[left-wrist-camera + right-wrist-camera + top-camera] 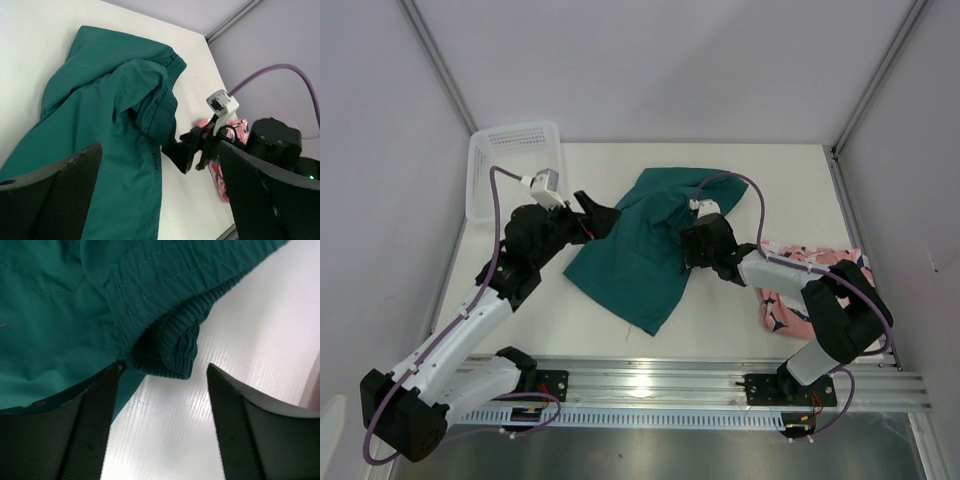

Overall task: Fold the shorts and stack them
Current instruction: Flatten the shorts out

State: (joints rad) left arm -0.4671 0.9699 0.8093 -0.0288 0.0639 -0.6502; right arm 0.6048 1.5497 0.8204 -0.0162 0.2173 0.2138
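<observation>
Top external view: a white basket with holes in its sides sits at the 10 o'clock corner of the white table. Its white floor and walls show.

The green shorts lie in the middle of the table. They are rumpled and crooked, with one leg pointing down to 6 o'clock and the stretchy top up near 1 o'clock. The pink shorts lie in a bunch at 4 o'clock, well apart from the basket. Part of them is hidden under the right arm.

The left arm starts at 7 o'clock and goes up and to the right with a bent elbow. The left gripper sits at the 9 o'clock side of the green shorts, just beside the cloth. In the left wrist view its two black fingers stand very wide apart, and nothing is between them but the shorts below.

The right arm starts at 5 o'clock, bends up over the pink shorts and then reaches left. The right gripper is low at the 3 o'clock side of the green shorts. In the right wrist view its fingers are apart, with a folded bit of the ribbed waistband in the gap. One finger touches the cloth. The other has white table beside it, so the cloth is not pinched.
</observation>
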